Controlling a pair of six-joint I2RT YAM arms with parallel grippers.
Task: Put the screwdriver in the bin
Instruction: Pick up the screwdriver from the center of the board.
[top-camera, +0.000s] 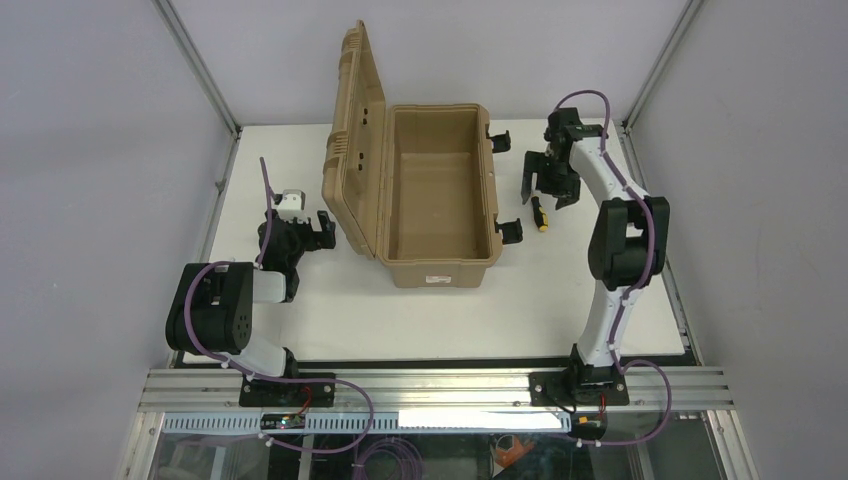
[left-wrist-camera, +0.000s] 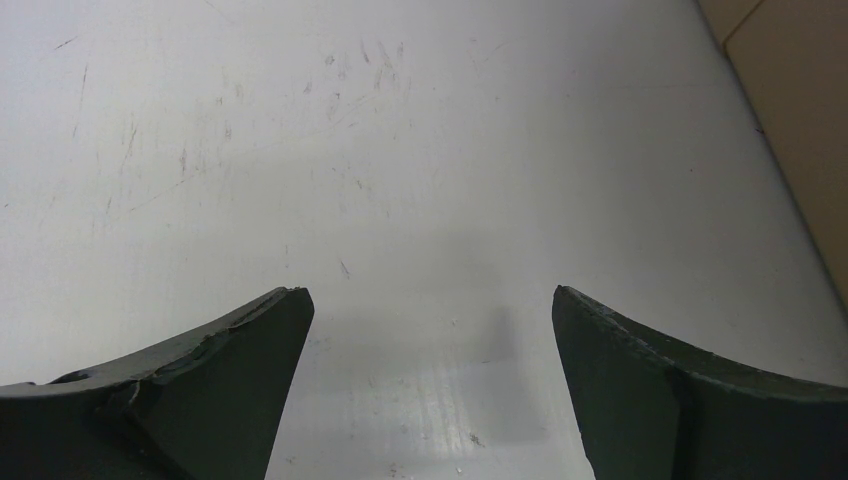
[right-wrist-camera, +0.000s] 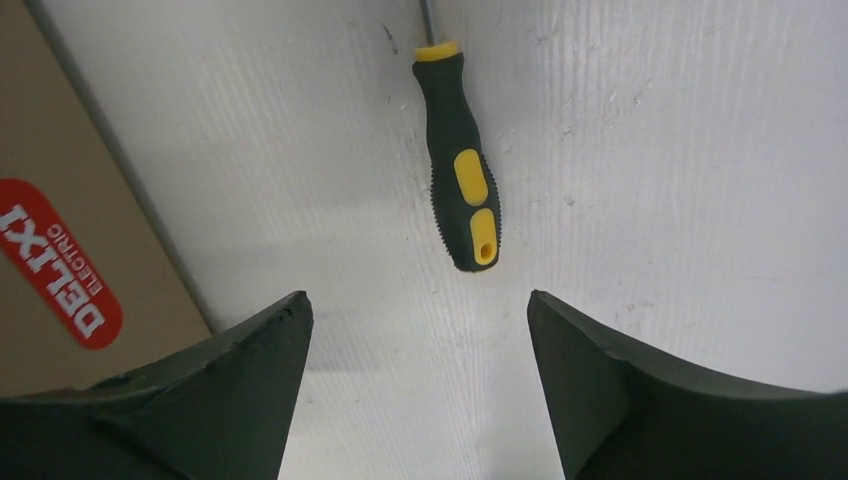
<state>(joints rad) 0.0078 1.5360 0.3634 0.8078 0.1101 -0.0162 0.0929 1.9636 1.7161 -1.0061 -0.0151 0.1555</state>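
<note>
Screwdriver (right-wrist-camera: 460, 160) shaft is cut off beyond the wide-spread right gripper (right-wrist-camera: 418, 300).

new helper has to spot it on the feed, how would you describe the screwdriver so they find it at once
Find the big tan case, lid open, on the white table. Right of it, near its black latches and under the open right gripper, the screwdriver lies flat. It alone shows yellow: a short black handle with yellow patches.
</note>
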